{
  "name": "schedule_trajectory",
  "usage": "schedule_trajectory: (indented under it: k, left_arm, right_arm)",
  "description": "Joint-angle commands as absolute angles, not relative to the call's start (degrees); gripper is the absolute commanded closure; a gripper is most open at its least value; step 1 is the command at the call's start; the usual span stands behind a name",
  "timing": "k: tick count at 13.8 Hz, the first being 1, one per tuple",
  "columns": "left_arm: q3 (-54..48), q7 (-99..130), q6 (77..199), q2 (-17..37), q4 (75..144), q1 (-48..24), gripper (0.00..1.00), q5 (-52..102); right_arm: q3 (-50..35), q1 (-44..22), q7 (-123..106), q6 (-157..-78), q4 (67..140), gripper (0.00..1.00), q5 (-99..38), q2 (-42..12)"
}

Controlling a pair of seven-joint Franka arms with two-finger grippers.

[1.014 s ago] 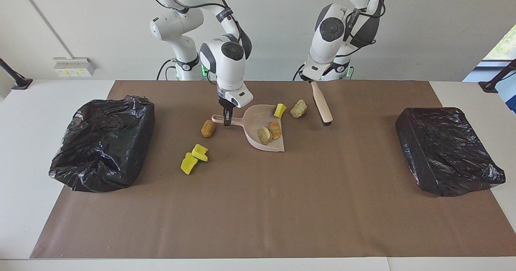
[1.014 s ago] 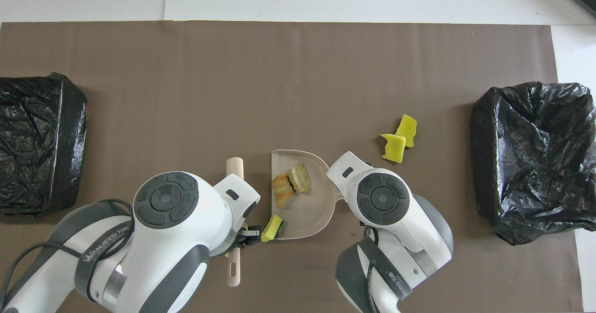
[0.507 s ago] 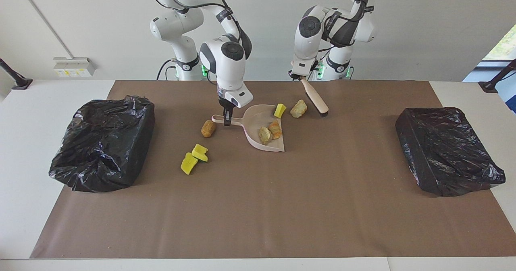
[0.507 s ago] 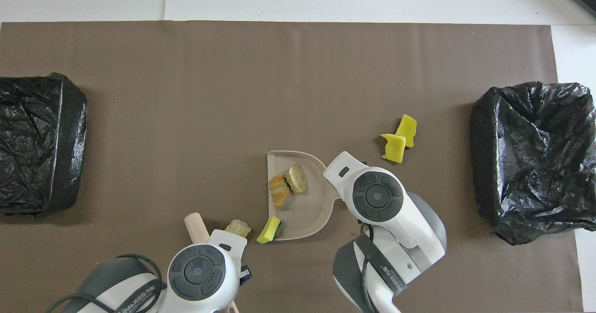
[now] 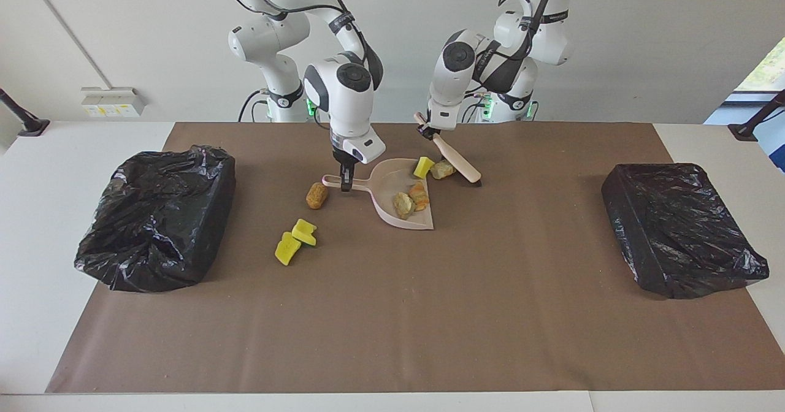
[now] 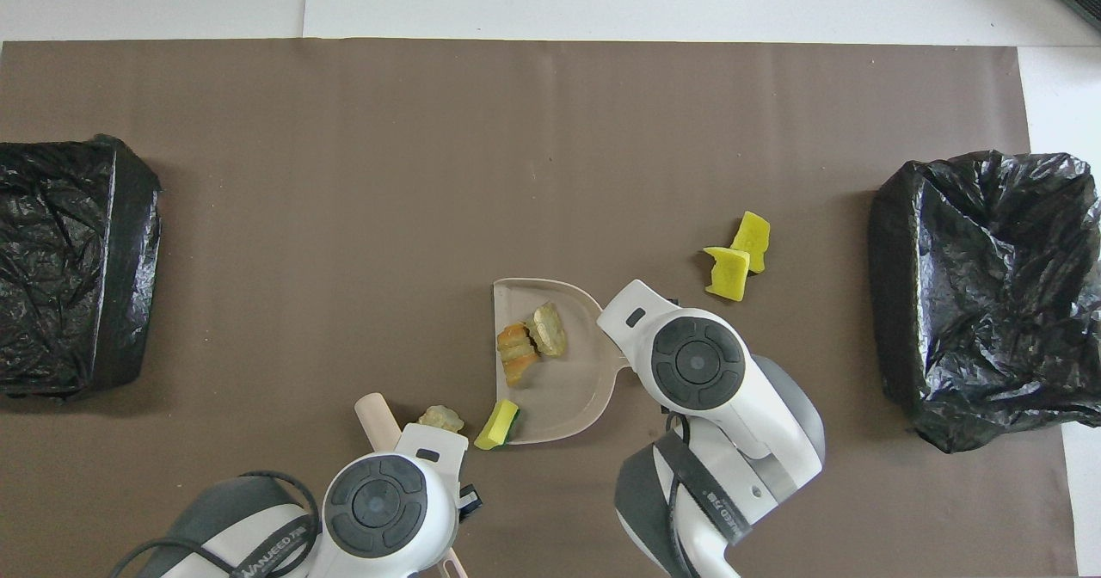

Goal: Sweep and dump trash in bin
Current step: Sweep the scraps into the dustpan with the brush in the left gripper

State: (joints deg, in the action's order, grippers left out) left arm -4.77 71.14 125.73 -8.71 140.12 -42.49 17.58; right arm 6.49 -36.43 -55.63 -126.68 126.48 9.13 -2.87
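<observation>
1. Trash: two tan-brown lumps [image 5: 411,200] lie in the pale pink dustpan [image 5: 392,213], close to its open lip.
2. A green-and-yellow sponge [image 5: 424,167] sits at the dustpan's rim nearest the robots; another tan lump [image 5: 442,169] lies just beside it, touching the brush [image 5: 457,160].
3. One brown lump [image 5: 316,195] lies by the dustpan handle, toward the right arm's end of the desk [image 5: 392,314]. Two yellow sponge chunks [image 5: 295,240] lie farther from the robots than it.
4. The right gripper [image 5: 346,182] is clamped on the dustpan handle.
5. The left gripper [image 5: 427,129] is clamped on the brush handle, the brush tilted with its bristles down on the desk.
6. Two bins lined with black bags stand one at each end of the desk: one [image 5: 156,216] at the right arm's end, one [image 5: 677,228] at the left arm's end.
</observation>
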Motion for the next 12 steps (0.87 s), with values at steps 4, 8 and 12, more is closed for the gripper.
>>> schedule_trajectory:
  k: [4, 8, 12]
  left_arm:
    - [-4.2, 48.9, 130.1, -3.3, 133.5, -43.4, 1.00, 23.9]
    - [-4.0, 38.2, 128.2, -3.3, 131.7, -43.2, 1.00, 23.3]
    - [-3.6, 38.0, 117.0, -4.2, 127.1, -40.8, 1.00, 15.7]
  right_arm:
    - [6.3, -35.9, -57.4, -127.8, 126.7, 1.00, 10.4, -3.1]
    - [6.2, -35.9, -57.1, -127.8, 126.7, 1.00, 10.4, -3.1]
    - [6.2, -35.9, -57.0, -127.8, 126.7, 1.00, 10.3, -3.2]
